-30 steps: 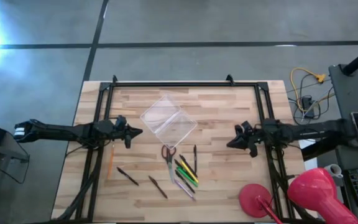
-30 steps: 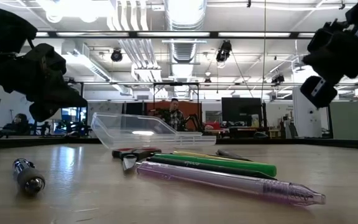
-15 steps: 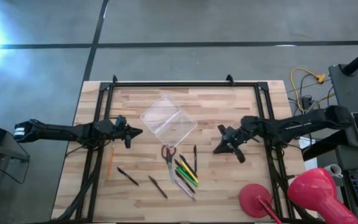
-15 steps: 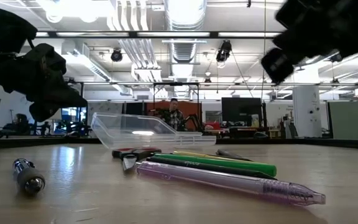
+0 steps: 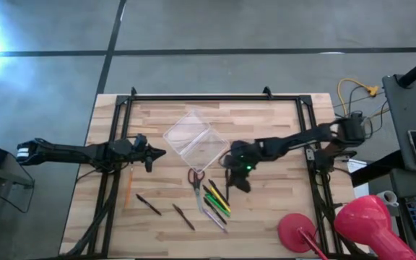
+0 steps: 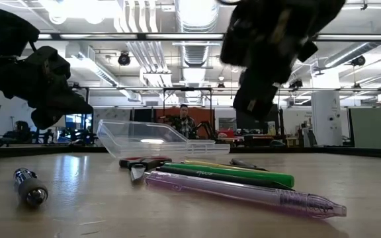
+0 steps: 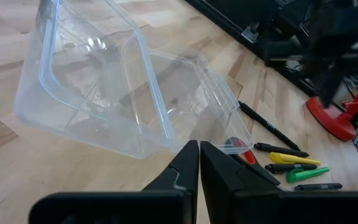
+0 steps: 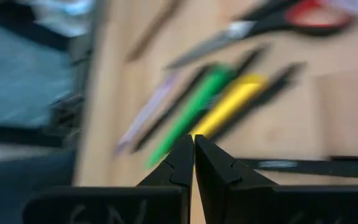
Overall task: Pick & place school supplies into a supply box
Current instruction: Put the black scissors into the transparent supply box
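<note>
The clear supply box [image 5: 196, 141] [image 7: 123, 93] [image 6: 151, 140] lies on the table's middle. Nearer than it lie the red-handled scissors [image 5: 196, 178] [image 8: 291, 15] and a cluster of pens: green [image 5: 216, 204] [image 8: 191, 106] [image 6: 237, 173], yellow [image 8: 229, 106] and purple [image 5: 214, 218] [image 6: 243, 192]. An orange pencil [image 5: 129, 186] and two black pens [image 5: 148, 204] [image 5: 183, 217] lie farther left. My right gripper [image 5: 235, 173] [image 8: 193, 149] [image 6: 263, 59] is shut and hovers above the pen cluster, clear of the table. My left gripper [image 5: 154, 153] [image 7: 199, 155] is shut, left of the box.
A red round-based object [image 5: 302, 231] stands at the table's near right corner. Black frame rails [image 5: 114, 173] [image 5: 313, 180] run along the left and right sides. A black pen [image 8: 303, 165] lies just by the right gripper. Bare wood shows toward the near left.
My right arm has swung from the table's right side toward the middle, reaching out over the pen cluster beside the scissors. The left arm and all the supplies have stayed where they were.
</note>
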You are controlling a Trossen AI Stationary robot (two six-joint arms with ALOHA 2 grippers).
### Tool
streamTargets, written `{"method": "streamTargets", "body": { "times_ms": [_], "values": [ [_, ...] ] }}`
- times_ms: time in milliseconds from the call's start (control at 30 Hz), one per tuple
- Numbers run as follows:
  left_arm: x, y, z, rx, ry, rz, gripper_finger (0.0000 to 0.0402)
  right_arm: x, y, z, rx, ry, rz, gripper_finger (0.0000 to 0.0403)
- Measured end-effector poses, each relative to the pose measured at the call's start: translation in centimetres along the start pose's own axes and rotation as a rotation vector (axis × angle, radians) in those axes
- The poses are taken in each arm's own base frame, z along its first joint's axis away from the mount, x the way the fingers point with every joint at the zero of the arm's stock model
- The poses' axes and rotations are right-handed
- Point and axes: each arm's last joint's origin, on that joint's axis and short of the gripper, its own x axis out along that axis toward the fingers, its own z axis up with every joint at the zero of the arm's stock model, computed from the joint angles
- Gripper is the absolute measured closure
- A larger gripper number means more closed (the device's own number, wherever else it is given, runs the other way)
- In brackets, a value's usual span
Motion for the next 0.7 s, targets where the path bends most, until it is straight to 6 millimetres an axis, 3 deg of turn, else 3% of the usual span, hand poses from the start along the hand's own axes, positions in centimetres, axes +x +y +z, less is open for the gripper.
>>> {"method": "streamTargets", "body": {
  "times_ms": [233, 467, 700],
  "values": [
    [0.0, 0.0, 0.0, 0.0, 0.0, 0.0, 0.0402, 1.3, -0.3, 1.6, 0.09, -0.076, -0.354, 0.0394],
    [0.0, 0.0, 0.0, 0.0, -0.001, 0.0, 0.0402, 3.5, 0.9, 5.4, 0.296, -0.254, -0.31, 0.0394],
    [0.0, 0.0, 0.0, 0.0, -0.002, -0.001, 0.0402, 8.1, 1.0, 6.9, 0.447, -0.134, -0.325, 0.0389]
  ]
}}
